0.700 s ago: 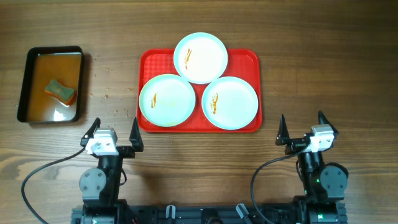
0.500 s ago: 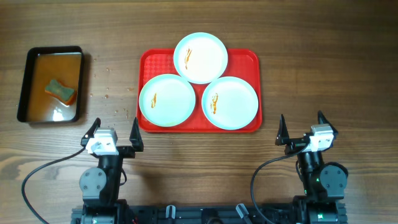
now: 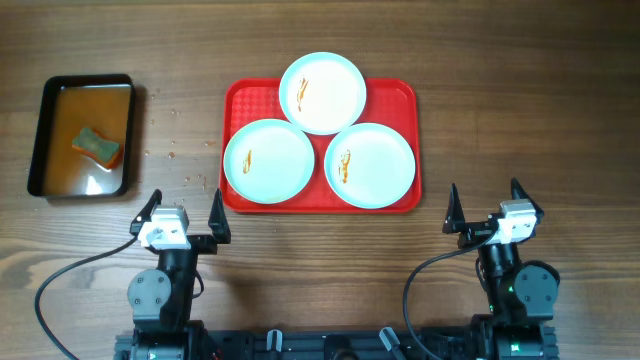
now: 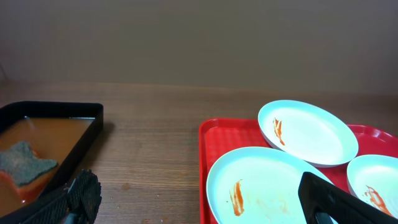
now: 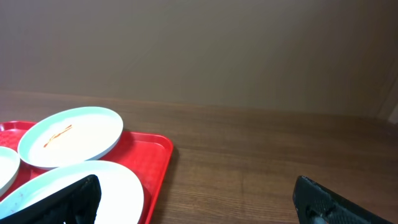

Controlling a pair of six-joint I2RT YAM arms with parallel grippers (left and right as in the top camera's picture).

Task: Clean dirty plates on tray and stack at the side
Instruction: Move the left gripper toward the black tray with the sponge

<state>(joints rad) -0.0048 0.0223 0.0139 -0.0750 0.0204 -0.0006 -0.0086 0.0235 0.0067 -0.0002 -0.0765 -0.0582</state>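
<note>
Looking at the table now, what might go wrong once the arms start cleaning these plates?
The far round white plate overhangs the red plastic tray's rim and seems to rest on the two nearer plates; lifting either may tip it. The orange-green sponge soaks in the black pan of brownish water, so carrying it over may drip.

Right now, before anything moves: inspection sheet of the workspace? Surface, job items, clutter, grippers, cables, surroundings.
Surface: wooden table, small specks left of the tray.
Job's things: red tray holds far plate, left plate and right plate, each with an orange streak; none stacked at the side.
Clutter: black pan of brownish water with a sponge.
Grippers: left gripper and right gripper, fingers open, empty, short of the tray.
Cables: left cable, right cable, by the arm bases.
Surroundings: plain wall.
</note>
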